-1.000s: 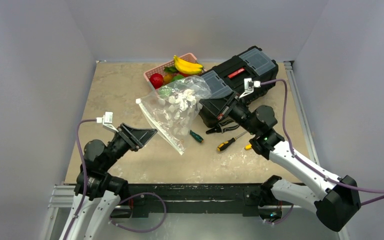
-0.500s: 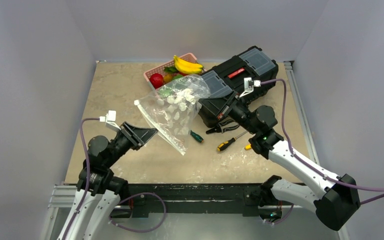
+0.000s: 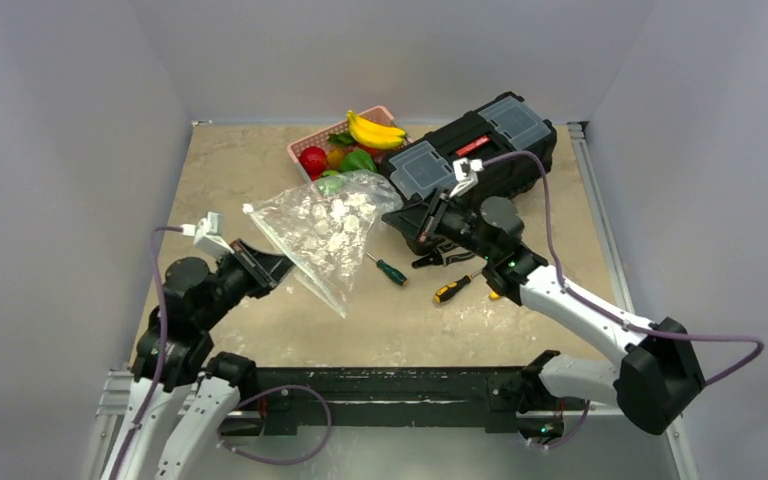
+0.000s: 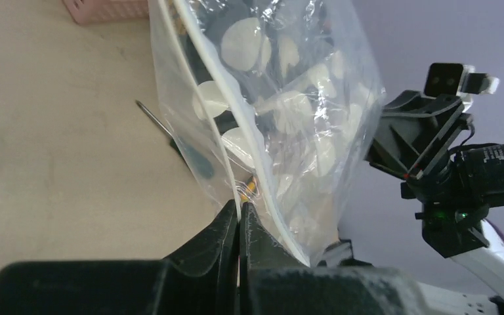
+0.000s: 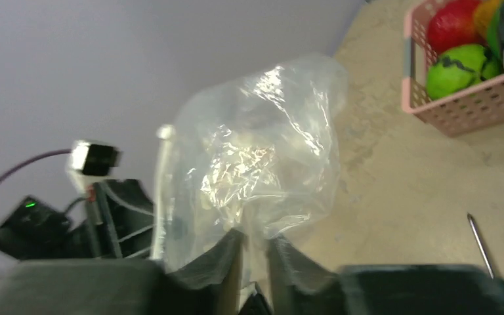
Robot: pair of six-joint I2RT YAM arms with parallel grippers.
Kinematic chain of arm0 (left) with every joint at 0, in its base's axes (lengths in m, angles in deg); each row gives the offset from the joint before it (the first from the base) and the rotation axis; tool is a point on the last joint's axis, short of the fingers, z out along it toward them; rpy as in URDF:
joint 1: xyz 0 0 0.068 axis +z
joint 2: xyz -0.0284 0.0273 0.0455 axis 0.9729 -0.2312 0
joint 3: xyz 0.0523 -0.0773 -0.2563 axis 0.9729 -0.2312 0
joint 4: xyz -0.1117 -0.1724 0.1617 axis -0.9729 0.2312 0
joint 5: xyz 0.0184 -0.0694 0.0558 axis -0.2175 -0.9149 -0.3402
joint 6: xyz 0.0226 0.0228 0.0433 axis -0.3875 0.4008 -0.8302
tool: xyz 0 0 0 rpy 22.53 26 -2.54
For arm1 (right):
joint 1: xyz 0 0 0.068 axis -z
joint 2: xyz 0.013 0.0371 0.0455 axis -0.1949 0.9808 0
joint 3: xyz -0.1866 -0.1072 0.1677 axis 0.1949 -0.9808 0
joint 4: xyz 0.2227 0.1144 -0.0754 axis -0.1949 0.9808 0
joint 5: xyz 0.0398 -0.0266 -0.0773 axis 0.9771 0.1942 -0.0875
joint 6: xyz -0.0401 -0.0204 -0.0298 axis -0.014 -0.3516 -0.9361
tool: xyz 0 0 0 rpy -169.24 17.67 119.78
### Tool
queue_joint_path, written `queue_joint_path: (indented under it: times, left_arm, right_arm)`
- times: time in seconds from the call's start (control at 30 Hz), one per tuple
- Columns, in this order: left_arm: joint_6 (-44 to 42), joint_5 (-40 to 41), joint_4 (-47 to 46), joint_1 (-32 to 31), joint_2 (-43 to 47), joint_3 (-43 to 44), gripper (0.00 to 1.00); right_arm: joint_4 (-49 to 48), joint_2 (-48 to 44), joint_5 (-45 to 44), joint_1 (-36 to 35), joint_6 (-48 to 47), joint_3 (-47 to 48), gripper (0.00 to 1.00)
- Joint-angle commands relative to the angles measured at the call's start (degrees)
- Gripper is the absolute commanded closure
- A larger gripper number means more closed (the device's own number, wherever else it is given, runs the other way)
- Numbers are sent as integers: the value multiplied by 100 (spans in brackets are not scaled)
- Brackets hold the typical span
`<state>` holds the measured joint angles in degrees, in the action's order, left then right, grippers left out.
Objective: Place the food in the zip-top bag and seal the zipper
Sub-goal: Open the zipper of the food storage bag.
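The zip-top bag (image 3: 325, 235) hangs stretched in the air between my two grippers, clear and crinkly with white spots. My left gripper (image 3: 265, 268) (image 4: 239, 209) is shut on the zipper (image 4: 205, 60) at the bag's lower left mouth edge. My right gripper (image 3: 408, 215) (image 5: 254, 248) pinches the film of the bag (image 5: 262, 164) at its right end, jaws nearly together. The food stays in the pink basket (image 3: 305, 143): yellow bananas (image 3: 375, 130), a red piece (image 3: 312, 160) and a green piece (image 3: 357, 160). No food shows inside the bag.
A black toolbox (image 3: 475, 150) lies behind the right gripper. A green-handled screwdriver (image 3: 392, 270) and a yellow-handled one (image 3: 455, 290) lie on the table below the bag and right arm. Walls enclose the table on three sides.
The left gripper has shut on the bag's mouth edge. Both arms and the bag have shifted left, the right gripper drawing away from the toolbox.
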<state>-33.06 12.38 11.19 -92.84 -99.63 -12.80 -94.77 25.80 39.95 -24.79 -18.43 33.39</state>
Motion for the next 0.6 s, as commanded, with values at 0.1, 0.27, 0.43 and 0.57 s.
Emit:
queue_joint_path:
  times: [0.1, 0.27, 0.43, 0.57]
  left_arm:
    - [-2287, 3431, 3515, -14, -9, 2461, 100]
    - [-2838, 5344, 5040, -14, -809, 3490, 100]
    - [-2855, 6182, 5324, -14, -1411, 3545, 100]
    - [-2990, 6245, 4967, -14, -1934, 3528, 100]
  right_arm:
    - [3268, 1124, -944, -1126, -2406, 1710, 37]
    - [3526, 1566, -1844, -1739, -2772, 2145, 27]
    - [3497, 2021, -1745, -1948, -2799, 2551, 27]
    - [3320, 2221, -1491, -1996, -2651, 2583, 27]
